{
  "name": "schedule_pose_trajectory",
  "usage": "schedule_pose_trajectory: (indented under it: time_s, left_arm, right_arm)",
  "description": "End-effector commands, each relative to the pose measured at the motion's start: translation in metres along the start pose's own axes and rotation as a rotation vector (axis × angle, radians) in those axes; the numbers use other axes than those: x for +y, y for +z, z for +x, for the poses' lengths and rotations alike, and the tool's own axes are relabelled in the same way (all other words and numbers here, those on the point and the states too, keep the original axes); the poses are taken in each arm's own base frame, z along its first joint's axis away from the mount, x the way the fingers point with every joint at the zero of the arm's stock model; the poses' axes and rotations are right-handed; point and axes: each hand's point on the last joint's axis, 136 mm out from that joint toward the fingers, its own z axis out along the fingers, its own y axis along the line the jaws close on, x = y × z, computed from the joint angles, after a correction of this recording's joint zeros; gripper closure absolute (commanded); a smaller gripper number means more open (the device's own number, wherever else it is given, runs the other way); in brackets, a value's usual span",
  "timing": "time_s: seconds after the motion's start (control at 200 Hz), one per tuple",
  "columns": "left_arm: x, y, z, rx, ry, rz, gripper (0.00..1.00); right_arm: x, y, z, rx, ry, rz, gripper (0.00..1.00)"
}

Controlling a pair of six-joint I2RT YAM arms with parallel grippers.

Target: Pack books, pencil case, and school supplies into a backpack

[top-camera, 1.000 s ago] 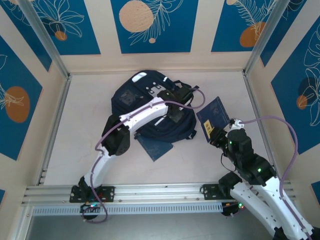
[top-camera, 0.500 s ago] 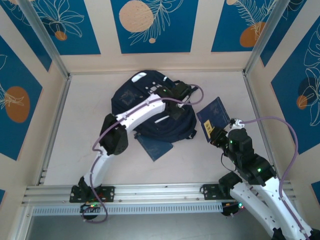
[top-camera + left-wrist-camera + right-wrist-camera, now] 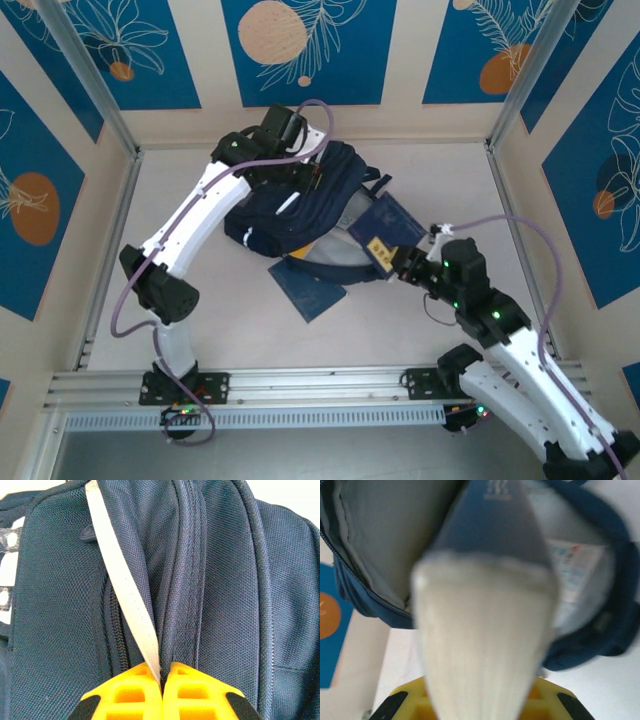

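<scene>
The backpack (image 3: pixel 300 210) lies toward 12 o'clock on the surface (image 3: pixel 180 250). It is soft and will sag, so my left claw (image 3: pixel 161 680) is pinched tight on its white strap (image 3: pixel 125 595). At its 4 o'clock, my right claw (image 3: pixel 403 266) clamps a thin, stiff navy book (image 3: pixel 385 230) by the near edge, angled at the mouth.

Cloth, plastic
We see a large navy blue backpack (image 3: pixel 225 580) of matt, coarse-woven cloth, a smooth white ribbon strip (image 3: pixel 125 600), and glossy yellow plastic fingers (image 3: pixel 125 697).
</scene>
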Motion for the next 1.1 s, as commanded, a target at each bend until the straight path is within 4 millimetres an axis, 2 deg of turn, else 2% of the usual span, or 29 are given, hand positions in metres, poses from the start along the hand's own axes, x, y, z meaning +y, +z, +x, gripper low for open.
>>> schedule_pose_trajectory:
  time_s: [0.0, 0.11, 0.225, 0.475, 0.66, 0.9, 1.095]
  left_arm:
    - [-0.011, -0.041, -0.038, -0.198, -0.023, 0.139, 1.00]
    - [-0.013, -0.041, -0.038, -0.202, -0.027, 0.186, 1.00]
    - [-0.016, -0.046, -0.038, -0.209, -0.016, 0.206, 1.00]
    - [-0.014, -0.060, -0.044, -0.242, -0.008, 0.210, 1.00]
    - [-0.019, -0.064, -0.046, -0.251, -0.016, 0.245, 1.00]
    - [-0.025, -0.064, -0.050, -0.262, -0.032, 0.287, 1.00]
    - [-0.024, -0.061, -0.050, -0.259, -0.035, 0.284, 1.00]
  right_arm:
    - [0.048, 0.020, 0.005, 0.104, 0.092, -0.253, 1.00]
    - [0.069, 0.041, 0.000, 0.139, 0.160, -0.354, 1.00]
    - [0.073, 0.067, -0.002, 0.171, 0.192, -0.351, 1.00]
    - [0.072, 0.131, 0.001, 0.149, 0.181, -0.311, 1.00]
    - [0.062, 0.184, 0.011, 0.164, 0.206, -0.210, 1.00]
    - [0.074, 0.248, 0.017, 0.165, 0.182, -0.164, 1.00]
    - [0.081, 0.281, 0.030, 0.236, 0.197, -0.163, 0.73]
